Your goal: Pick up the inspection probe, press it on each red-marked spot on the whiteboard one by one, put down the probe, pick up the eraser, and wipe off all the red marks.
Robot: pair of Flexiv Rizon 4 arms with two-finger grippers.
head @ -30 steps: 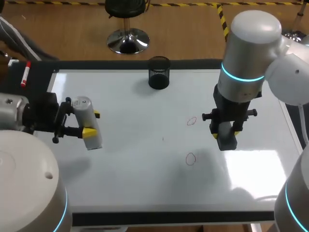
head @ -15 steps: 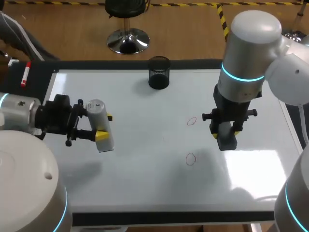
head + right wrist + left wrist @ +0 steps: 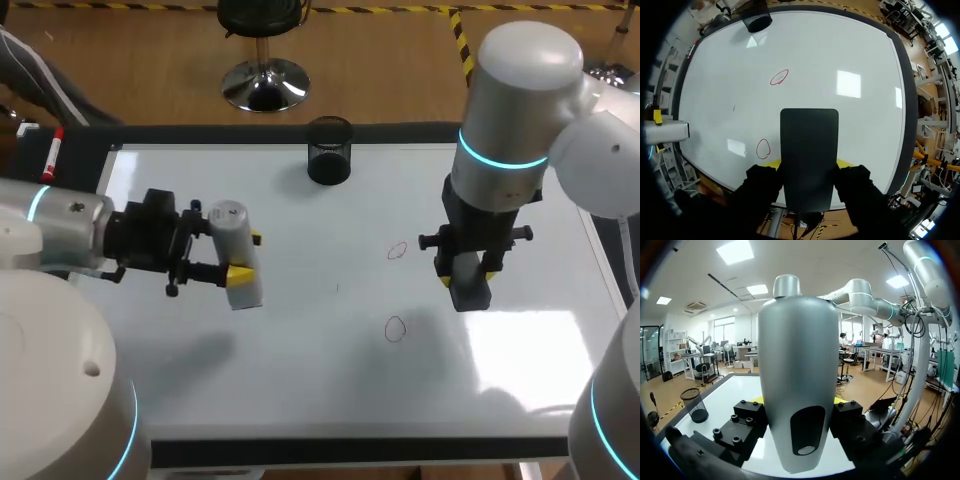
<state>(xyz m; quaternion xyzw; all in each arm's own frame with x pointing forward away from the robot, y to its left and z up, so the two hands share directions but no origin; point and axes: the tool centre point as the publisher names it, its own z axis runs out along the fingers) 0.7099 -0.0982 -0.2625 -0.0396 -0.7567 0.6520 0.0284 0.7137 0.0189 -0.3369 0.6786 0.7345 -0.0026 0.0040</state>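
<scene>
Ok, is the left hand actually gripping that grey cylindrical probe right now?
Yes, shut on it: the left hand has the grey cylindrical probe pressed between both yellow-tipped fingers.

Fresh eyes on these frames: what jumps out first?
The left gripper grips a grey inspection probe over the left half of the whiteboard. The right gripper holds a dark eraser over the right half, beside the far red circle and the near red circle.
</scene>
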